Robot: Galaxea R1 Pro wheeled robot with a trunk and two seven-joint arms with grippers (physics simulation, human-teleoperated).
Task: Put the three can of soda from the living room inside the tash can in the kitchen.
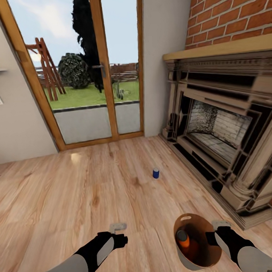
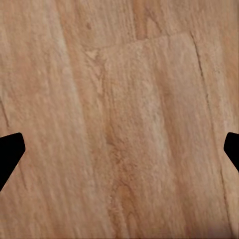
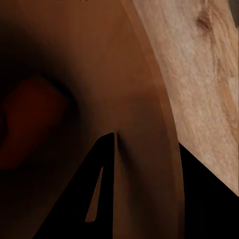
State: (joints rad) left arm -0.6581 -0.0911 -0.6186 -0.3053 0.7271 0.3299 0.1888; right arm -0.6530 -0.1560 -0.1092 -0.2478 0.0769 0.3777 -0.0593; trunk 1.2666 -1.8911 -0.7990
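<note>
The round brown trash can is hanging pinched in the right gripper, an orange can inside. The blue can is standing upright on the smooth wood floor. The left gripper is spread wide, holding nothing.

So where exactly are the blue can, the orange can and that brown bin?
Blue can point(image 1: 156, 173), head view: middle of its side, upright on the floor.
Orange can point(image 1: 182, 240), head view: its side, inside the bin.
Brown bin point(image 1: 213, 256), head view: its inner wall.
</note>
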